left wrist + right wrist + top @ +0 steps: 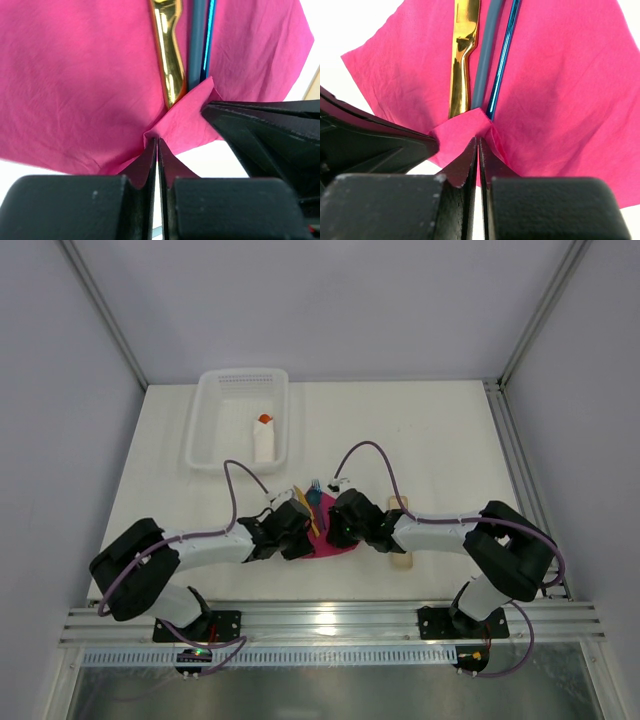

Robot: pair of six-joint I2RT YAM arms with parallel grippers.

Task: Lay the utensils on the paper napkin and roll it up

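Observation:
The magenta-pink paper napkin (322, 540) lies at the table's near middle, mostly hidden under both grippers. On it lie the yellow-orange knife (169, 60), a blue handle (196, 45) and a thinner shiny blue handle (208, 40); fork and spoon heads are out of the wrist views. My left gripper (296, 536) is shut on the napkin's near edge (170, 127), which is folded up over the handle ends. My right gripper (340, 532) is shut on the same folded edge (465, 131). In the right wrist view I see the knife (462, 60) and blue handles (490, 55).
A white perforated basket (240, 418) at the back left holds a white roll with an orange tip (263, 440). A long beige strip (400, 540) lies right of the napkin under the right arm. Metal rails run along the near edge (330, 625).

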